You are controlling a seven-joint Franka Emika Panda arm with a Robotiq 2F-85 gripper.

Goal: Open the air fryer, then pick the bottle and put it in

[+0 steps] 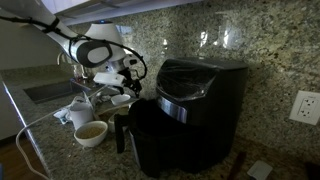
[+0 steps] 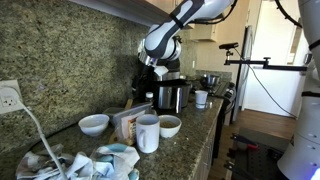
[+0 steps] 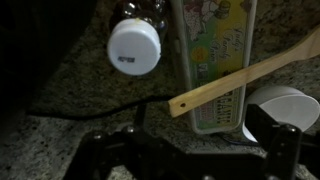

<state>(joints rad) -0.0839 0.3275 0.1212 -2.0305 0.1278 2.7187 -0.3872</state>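
Observation:
The black air fryer (image 1: 200, 115) stands on the granite counter, its silver band and drawer handle (image 1: 120, 133) facing the arm; the drawer looks pulled out. It also shows as a black and silver box, the air fryer (image 2: 171, 96). In the wrist view the bottle (image 3: 133, 46) stands upright with its round white cap toward me, its brownish body behind. My gripper (image 3: 190, 155) hangs above the counter, nearer than the bottle and to its right, open, with nothing between its dark fingers (image 3: 285, 150). My gripper (image 1: 122, 80) hovers beside the fryer's front in both exterior views (image 2: 152, 72).
A printed box (image 3: 212, 60) stands right of the bottle with a wooden spatula handle (image 3: 240, 75) across it. A white cup (image 3: 280, 108) sits at the right. A white bowl of brown food (image 1: 90, 132), more bowls (image 2: 93, 124), a cup (image 2: 147, 132) and a cable (image 3: 90, 105) crowd the counter.

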